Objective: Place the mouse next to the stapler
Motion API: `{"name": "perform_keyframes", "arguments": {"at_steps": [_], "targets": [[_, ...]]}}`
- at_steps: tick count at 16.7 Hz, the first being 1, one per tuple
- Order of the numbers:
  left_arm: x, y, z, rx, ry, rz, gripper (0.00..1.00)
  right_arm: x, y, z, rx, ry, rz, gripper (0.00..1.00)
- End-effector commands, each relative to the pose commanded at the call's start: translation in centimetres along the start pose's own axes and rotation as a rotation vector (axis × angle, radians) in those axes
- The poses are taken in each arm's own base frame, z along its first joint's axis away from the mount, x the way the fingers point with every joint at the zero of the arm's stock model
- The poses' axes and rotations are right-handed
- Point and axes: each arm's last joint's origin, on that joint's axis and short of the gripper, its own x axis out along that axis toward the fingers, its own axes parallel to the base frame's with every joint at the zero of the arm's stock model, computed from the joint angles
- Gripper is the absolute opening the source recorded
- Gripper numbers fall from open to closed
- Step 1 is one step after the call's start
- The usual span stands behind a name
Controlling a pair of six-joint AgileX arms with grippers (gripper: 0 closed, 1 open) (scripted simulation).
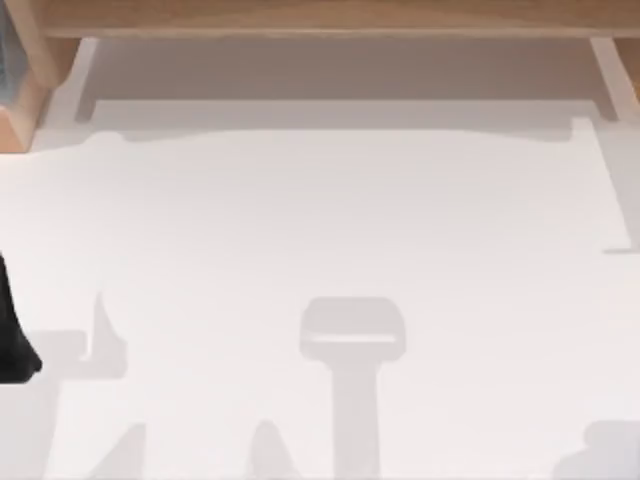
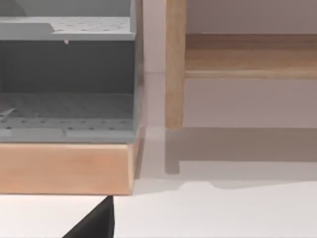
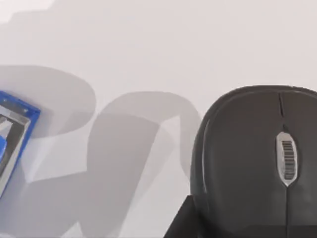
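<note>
The black mouse (image 3: 257, 163), with a grey scroll wheel, lies on the white table close under my right wrist camera. A dark part of my right gripper (image 3: 184, 222) sits right against the mouse's near side. The blue stapler (image 3: 14, 134) lies on the table some way from the mouse, cut off by the picture's edge. My left arm (image 1: 12, 335) is a black shape at the table's left edge in the top view. A dark part of my left gripper (image 2: 96, 223) hangs over the white table in front of a shelf.
A grey perforated shelf unit (image 2: 67, 79) on a wooden base (image 2: 64, 166) stands at the table's far left corner. A wooden post (image 2: 174, 64) and a wooden rail (image 1: 330, 15) run along the back. Arm shadows fall across the white tabletop (image 1: 330, 220).
</note>
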Motion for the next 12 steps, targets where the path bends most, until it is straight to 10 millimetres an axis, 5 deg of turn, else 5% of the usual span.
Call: {"name": "perform_keyframes", "arguments": {"at_steps": [9,12], "targets": [[0.0,0.0,0.0,0.0,0.0,0.0,1.0,1.4,0.3,-0.8,0.004,0.074,0.029,0.0],[0.0,0.0,0.0,0.0,0.0,0.0,1.0,1.4,0.3,-0.8,0.004,0.074,0.029,0.23]]}}
